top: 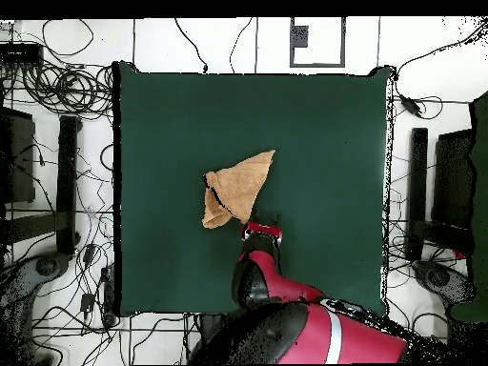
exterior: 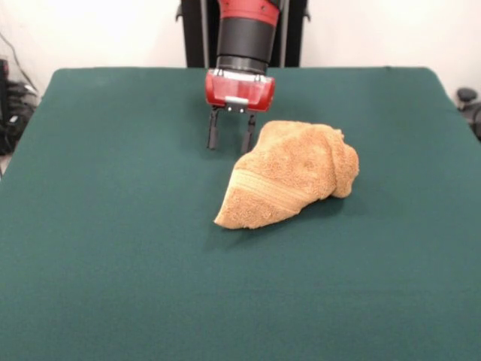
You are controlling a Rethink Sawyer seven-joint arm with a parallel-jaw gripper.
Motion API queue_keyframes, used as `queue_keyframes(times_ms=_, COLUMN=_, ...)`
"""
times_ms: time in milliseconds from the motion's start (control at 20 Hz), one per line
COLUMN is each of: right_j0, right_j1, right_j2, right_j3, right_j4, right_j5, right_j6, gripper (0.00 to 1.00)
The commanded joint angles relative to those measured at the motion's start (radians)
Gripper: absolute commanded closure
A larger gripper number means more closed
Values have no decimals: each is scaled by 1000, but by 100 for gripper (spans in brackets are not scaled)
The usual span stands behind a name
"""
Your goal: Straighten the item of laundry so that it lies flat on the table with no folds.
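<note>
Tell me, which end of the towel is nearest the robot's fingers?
The back corner of the towel, right beside the open fingers. The bunched, rounded end lies farthest from them.

The dark green table [exterior: 113, 263] bears only a crumpled, folded tan-orange towel [exterior: 289, 177] near its middle.

Tan-orange terry-cloth hand towel [exterior: 289, 174] showing a smooth woven stripe band of the same tan near frame centre, large table in dark green felt-like cloth [exterior: 113, 263] filling most of the frame, red-bodied gripper with black fingers [exterior: 231, 140] sitting at upper centre.
</note>
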Motion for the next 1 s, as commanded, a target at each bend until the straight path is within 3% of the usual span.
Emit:
queue_keyframes(times_ms=50, right_j0=18, right_j1=87, right_j2=124, right_j3=-137, right_j4=22, right_j5=16, right_j6=249, gripper=0)
queue_keyframes(times_ms=1000, right_j0=0, right_j1=81, right_j2=123, right_j3=-92, right_j4=0, right_j5=-20, right_j6=276, gripper=0)
